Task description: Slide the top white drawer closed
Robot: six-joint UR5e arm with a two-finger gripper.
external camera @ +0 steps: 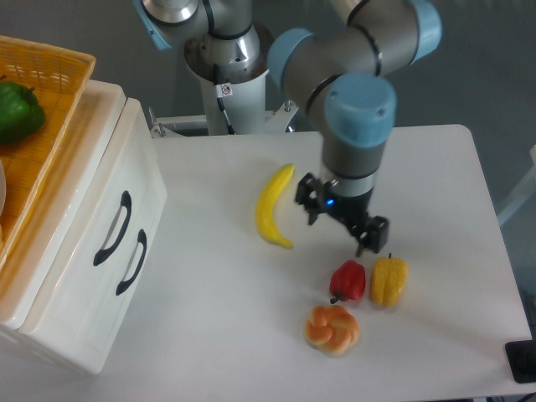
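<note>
The top white drawer (pixel 90 205) is the upper one in the white cabinet at the left. Its black curved handle (pixel 113 228) faces the table, and its front lies level with the lower drawer's front (pixel 100 293). My gripper (pixel 340 228) hangs far to the right over the table, between the banana and the peppers. It is open, nothing sits between its fingers, and it touches no part of the cabinet.
A banana (pixel 272 205) lies mid-table. A red pepper (pixel 348 280), a yellow pepper (pixel 389 280) and a bread roll (pixel 332 328) sit just below the gripper. A yellow woven basket (pixel 59 79) holding a green pepper (pixel 17 109) rests on the cabinet top.
</note>
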